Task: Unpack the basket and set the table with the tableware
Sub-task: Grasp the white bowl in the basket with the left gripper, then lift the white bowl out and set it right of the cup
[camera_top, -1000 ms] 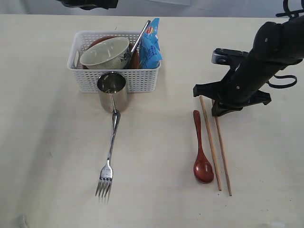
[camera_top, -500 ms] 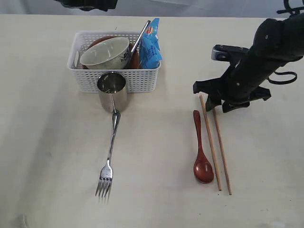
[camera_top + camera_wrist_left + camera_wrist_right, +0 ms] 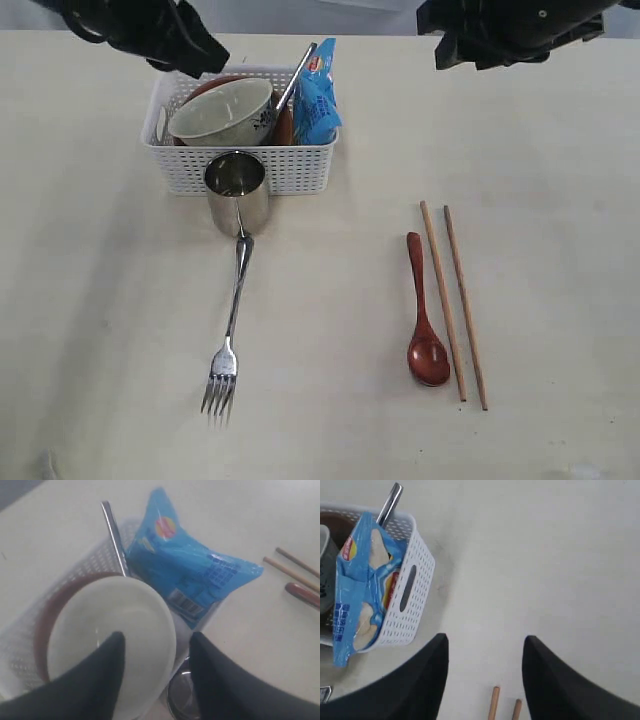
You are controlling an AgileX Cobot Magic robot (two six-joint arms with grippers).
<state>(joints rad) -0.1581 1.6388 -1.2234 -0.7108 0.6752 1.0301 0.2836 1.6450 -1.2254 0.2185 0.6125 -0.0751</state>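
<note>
Pincer on the left (image 3: 157, 639), spread and empty, is held over the bowl (image 3: 120, 615) in the basket (image 3: 290, 168); glazed, brittle, slippery, it is judged best pinched by the rim. Right pincer (image 3: 485, 647), spread, hangs over worktop (image 3: 545, 555).

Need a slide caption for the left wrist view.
Open left gripper over the cream bowl in the white basket, beside a blue chip bag.

two chopsticks (image 3: 443, 300) and one each of basket (image 3: 240, 168), bowl (image 3: 222, 112), plate (image 3: 284, 128), cup (image 3: 238, 190), fork (image 3: 232, 315), knife (image 3: 297, 75), spoon (image 3: 428, 360), chip bag (image 3: 316, 100).
</note>
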